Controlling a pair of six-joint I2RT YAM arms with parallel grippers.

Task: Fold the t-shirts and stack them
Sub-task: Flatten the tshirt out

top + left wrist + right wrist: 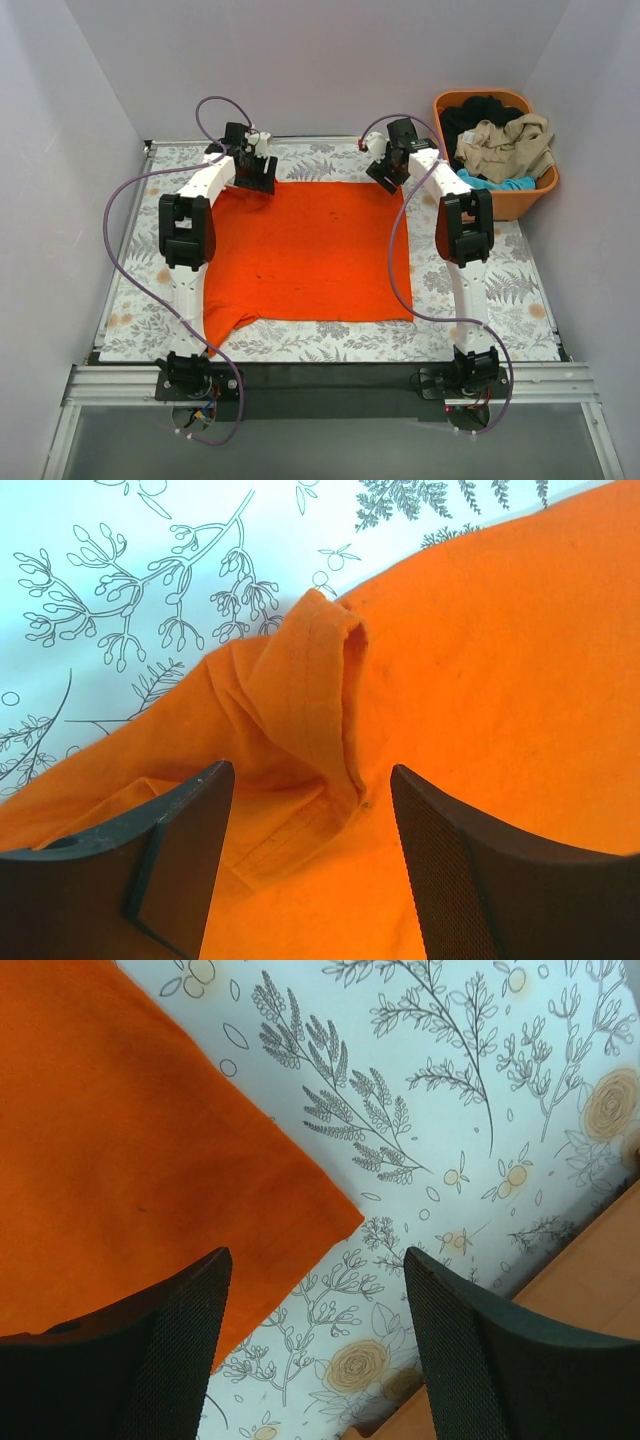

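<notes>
An orange t-shirt (305, 250) lies spread flat on the floral tablecloth, and one sleeve pokes out at the near left (222, 322). My left gripper (256, 172) hovers over the shirt's far left corner. In the left wrist view that gripper (312, 825) is open above a bunched, folded-over hem of the orange t-shirt (320, 710), and its jaws hold nothing. My right gripper (385, 168) is at the far right corner. In the right wrist view it (315, 1305) is open over the shirt's corner (150, 1160).
An orange plastic basket (520, 200) stands on the table's far right corner, holding beige (510, 145), black (480, 112) and turquoise (495, 183) t-shirts. Its side (590, 1280) shows close to my right gripper. White walls close in the table on three sides.
</notes>
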